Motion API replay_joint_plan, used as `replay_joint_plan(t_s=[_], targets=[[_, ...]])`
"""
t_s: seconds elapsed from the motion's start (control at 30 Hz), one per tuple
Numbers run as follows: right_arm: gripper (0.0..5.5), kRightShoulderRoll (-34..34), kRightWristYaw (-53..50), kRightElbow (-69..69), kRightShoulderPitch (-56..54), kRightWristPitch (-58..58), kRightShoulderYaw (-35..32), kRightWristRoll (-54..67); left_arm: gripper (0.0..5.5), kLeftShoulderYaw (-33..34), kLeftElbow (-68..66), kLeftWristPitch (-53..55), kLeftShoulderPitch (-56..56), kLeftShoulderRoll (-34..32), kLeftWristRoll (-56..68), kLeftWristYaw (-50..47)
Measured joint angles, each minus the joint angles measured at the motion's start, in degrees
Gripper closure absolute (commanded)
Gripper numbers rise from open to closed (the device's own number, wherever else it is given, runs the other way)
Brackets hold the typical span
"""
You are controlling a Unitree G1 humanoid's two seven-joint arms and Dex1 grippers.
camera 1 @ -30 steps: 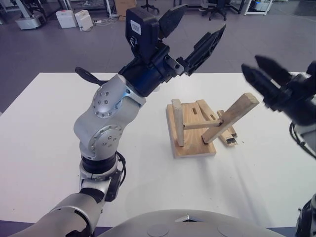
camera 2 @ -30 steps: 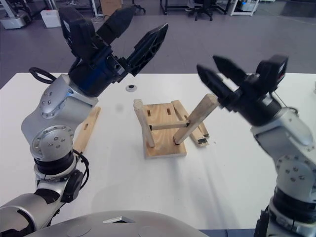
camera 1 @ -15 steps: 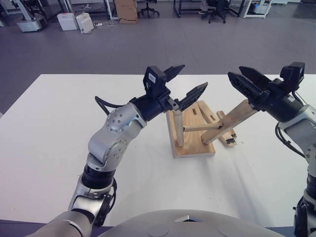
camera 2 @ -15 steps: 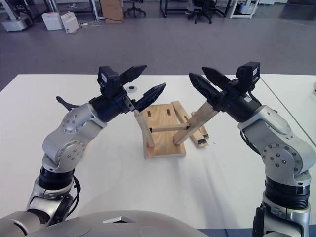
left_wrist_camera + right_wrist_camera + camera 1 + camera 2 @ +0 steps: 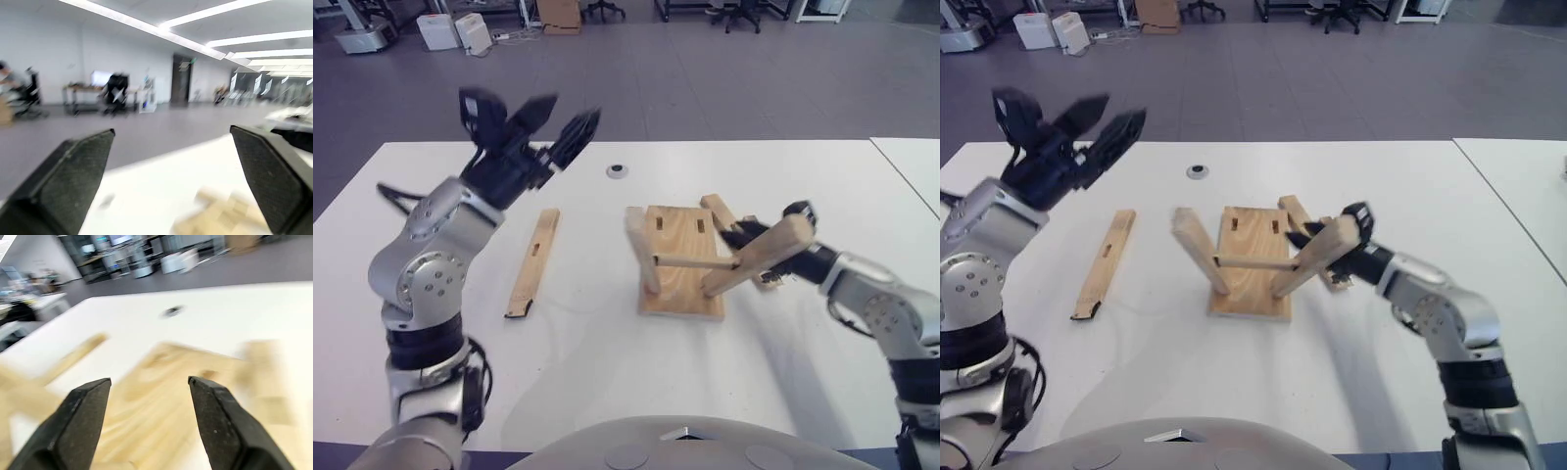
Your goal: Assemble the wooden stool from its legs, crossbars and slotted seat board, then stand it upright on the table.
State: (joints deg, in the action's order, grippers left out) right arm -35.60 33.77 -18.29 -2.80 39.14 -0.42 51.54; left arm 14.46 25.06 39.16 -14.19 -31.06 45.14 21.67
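Leg of pale wood (image 5: 759,257), tilted, hides part of my spread right gripper (image 5: 149,381); left gripper (image 5: 573,110), spread too, hangs far left.

Seat board (image 5: 683,284) flat at centre of table (image 5: 607,362). On it left leg (image 5: 641,250) and right leg (image 5: 759,257), both tilted, crossbar (image 5: 695,262) between. Loose leg (image 5: 534,261) flat, well left of board. Disc (image 5: 618,171) behind. Spare pieces (image 5: 717,208) at board's right rear. Right gripper (image 5: 740,233) just behind right leg; left gripper (image 5: 576,108) above table's left rear.
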Motion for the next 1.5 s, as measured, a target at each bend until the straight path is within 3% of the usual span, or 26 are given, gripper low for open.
replay_joint_plan(t_s=[0.13, 0.2, 0.3, 0.4, 0.57, 0.63, 0.73, 0.9, 1.0, 1.1, 1.17, 1.3, 1.4, 1.5], targets=[[2.57, 1.9, 2.2, -13.2, 3.3, 1.2, 6.5, 0.4, 1.14, -1.2, -3.7, -5.4, 20.9, -12.2, -13.0, 11.9], [2.57, 1.0, 1.8, -12.0, 2.5, 0.5, 6.4, -3.9, 1.14, -4.2, -2.0, -6.6, 24.6, -14.4, -15.2, 16.8], [2.57, -1.1, -0.3, 1.6, -5.3, -5.0, 6.6, -17.1, 1.14, -10.1, -0.1, -8.6, 24.7, -16.5, -19.6, 20.1], [2.57, -3.4, 0.6, 21.0, -15.9, -16.1, 12.2, -33.4, 1.14, -18.2, 0.6, -9.8, 24.6, -17.1, -25.1, 22.8], [2.57, 3.1, 8.8, 56.2, -31.0, -39.5, 24.3, -52.0, 1.14, -33.4, 0.4, -14.7, 19.6, -17.6, -39.0, 25.1], [2.57, 3.2, 14.0, 60.0, -33.1, -45.3, 25.3, -53.6, 1.14, -36.2, -0.5, -16.2, 17.5, -16.3, -41.8, 24.5], [2.57, -2.2, 20.7, 59.0, -30.9, -48.7, 24.6, -55.1, 1.14, -37.1, -5.4, -19.1, 14.7, -11.6, -45.5, 20.4], [2.57, -7.6, 28.6, 36.0, -17.0, -43.0, 21.8, -48.4, 1.14, -33.6, -32.4, -22.8, -2.0, -0.1, -54.8, 1.6], [2.57, -9.4, 28.1, 25.5, -12.2, -36.7, 20.4, -48.6, 1.14, -32.9, -39.2, -28.8, -4.3, 0.9, -55.2, 1.1], [2.57, -10.3, 25.4, 22.2, -13.2, -32.0, 15.6, -48.3, 1.14, -30.2, -35.3, -30.7, -1.3, -1.1, -53.2, 5.4], [2.57, -9.5, 24.0, 23.3, -16.7, -30.1, 13.4, -47.8, 1.14, -26.0, -28.0, -29.0, 2.2, -3.9, -50.1, 8.3], [2.57, 0.3, 15.4, 40.5, -25.6, -33.3, 13.0, -51.0, 1.14, -19.9, -12.7, -23.6, 10.3, -12.2, -49.1, 14.1], [2.57, 10.2, 8.2, 59.3, -31.2, -40.1, 14.7, -54.5, 1.14, -24.4, -1.0, -16.5, 17.2, -14.2, -46.5, 21.0], [2.57, 11.3, 10.1, 63.0, -31.4, -45.7, 16.6, -56.6, 1.14, -30.2, -1.9, -15.2, 17.4, -12.5, -51.1, 19.9]])
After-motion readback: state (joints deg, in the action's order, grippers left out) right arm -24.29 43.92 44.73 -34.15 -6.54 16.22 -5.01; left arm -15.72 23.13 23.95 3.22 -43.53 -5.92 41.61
